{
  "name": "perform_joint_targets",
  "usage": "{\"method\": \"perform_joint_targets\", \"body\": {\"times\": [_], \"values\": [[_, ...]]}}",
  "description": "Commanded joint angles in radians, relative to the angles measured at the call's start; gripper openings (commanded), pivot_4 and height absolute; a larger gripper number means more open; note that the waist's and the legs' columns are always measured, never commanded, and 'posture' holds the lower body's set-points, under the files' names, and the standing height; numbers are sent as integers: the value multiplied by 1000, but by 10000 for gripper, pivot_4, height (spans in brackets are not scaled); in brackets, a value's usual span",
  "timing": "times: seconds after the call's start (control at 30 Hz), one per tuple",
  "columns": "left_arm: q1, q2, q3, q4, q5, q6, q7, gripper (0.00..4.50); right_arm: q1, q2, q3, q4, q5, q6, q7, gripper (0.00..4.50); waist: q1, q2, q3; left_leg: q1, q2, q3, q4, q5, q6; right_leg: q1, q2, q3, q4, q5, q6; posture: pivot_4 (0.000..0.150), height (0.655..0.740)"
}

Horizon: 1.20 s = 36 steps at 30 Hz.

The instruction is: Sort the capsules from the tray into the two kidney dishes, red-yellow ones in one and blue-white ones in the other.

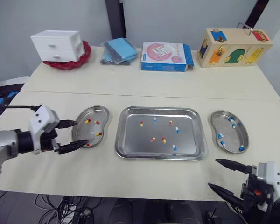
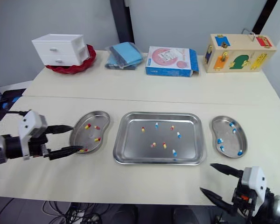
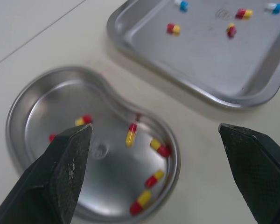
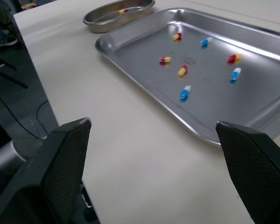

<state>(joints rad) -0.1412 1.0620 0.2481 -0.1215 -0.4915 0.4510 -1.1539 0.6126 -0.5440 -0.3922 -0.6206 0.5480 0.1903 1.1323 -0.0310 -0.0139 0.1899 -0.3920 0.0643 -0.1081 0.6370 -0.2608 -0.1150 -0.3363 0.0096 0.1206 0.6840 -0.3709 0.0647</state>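
The tray [image 1: 158, 157] lies in the middle of the tabletop [image 1: 144, 179], nearer the front edge than the back. A bare strip runs between it and the front edge. One kidney dish [image 1: 91, 130] sits just beside the tray toward the left edge, the other dish [image 1: 231, 137] just beside it toward the right edge. Narrow bare gaps separate all three.

Along the back edge stand a small white chest of drawers [image 1: 57, 45] on a red bowl [image 1: 79, 61] at the left corner, then a blue cloth [image 1: 119, 50], a pink and blue box [image 1: 165, 56] and a wooden toy box [image 1: 233, 46] at the right corner. A wide open band of table lies between that row and the tray.

The tray holds four red-yellow capsules [image 1: 152, 139] and three blue-white capsules [image 1: 178, 130], scattered apart. The left dish holds several red-yellow ones, the right dish several blue-white ones.

The left gripper [image 1: 80, 134] hangs over the left dish's outer side, fingers spread wide and holding nothing. The right gripper [image 1: 213, 173] sits at the front edge near the right corner, well clear of the tray, its fingers also wide apart and empty.
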Motion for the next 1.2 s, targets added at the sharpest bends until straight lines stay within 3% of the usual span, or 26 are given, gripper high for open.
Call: {"method": "perform_joint_targets", "body": {"times": [0.03, 0.43, 0.6, 0.9, 1.2], "values": [[-119, -17, -95, 43, 31, -13, -39, 45000, 12, 49, 38, -24, -7, -101, -16, 44809, -4, 0, 0, 0, 0, 0, 0, 0, 0, 0, 0, 0, 1, 0, 0, 1500, 7400], [-459, -211, -419, 238, 202, -112, -174, 45000, 29, 92, 88, 38, -65, -253, -75, 44809, 1, 1, 0, 0, -1, 0, 7, 0, 0, -1, 1, 0, 8, 0, 0, 1500, 7400], [-591, -346, -534, 384, 325, -227, -173, 45000, 45, 119, 128, 37, -93, -296, -124, 44809, 4, 1, 0, 0, -1, -1, 8, 0, 0, -1, 1, 1, 11, 0, 0, 1500, 7400], [-746, -483, -579, 686, 455, -395, -157, 45000, 68, 139, 180, 23, -119, -343, -199, 44809, -4, 1, 0, 1, -1, -1, 9, 0, 0, -1, 1, 1, 12, 0, 0, 1500, 7400], [-807, -565, -582, 851, 520, -469, -157, 45000, 91, 134, 211, 9, -134, -360, -251, 44809, -1, 1, 0, 0, -2, -1, 9, 0, 0, -1, 1, 1, 12, 0, 0, 1500, 7400]]}}
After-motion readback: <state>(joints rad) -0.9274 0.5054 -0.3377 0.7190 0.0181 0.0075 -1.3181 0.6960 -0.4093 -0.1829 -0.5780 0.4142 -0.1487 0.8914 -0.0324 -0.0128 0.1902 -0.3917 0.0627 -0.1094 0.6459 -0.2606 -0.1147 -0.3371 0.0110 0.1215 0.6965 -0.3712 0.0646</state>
